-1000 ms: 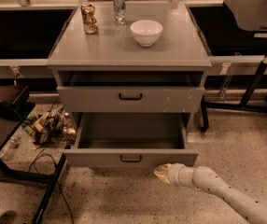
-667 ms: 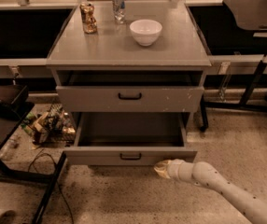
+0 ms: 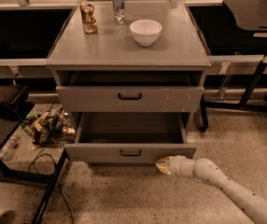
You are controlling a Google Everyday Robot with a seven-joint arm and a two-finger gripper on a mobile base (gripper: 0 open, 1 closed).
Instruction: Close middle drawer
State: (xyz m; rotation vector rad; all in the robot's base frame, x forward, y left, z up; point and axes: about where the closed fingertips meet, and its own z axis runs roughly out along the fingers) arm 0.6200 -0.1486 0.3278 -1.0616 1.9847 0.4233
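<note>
1. Middle drawer: pulled well out of the grey cabinet, its long tray open to view and bare inside (as far as the shadow lets one see).
2. Its low front panel carries a small black handle at the centre.
3. The gripper sits low, just below the right end of that front panel, close to it or touching; contact cannot be made out.
4. The gripper is closed, and it has hold of nothing that can be seen.
5. The pale arm reaches in from the lower right corner.
6. Above, the taller-fronted drawer with white chip marks stands slightly out.
7. On the cabinet top are a white bowl, a can and a brownish container.
8. Clutter lies on the floor to the cabinet's left.
</note>
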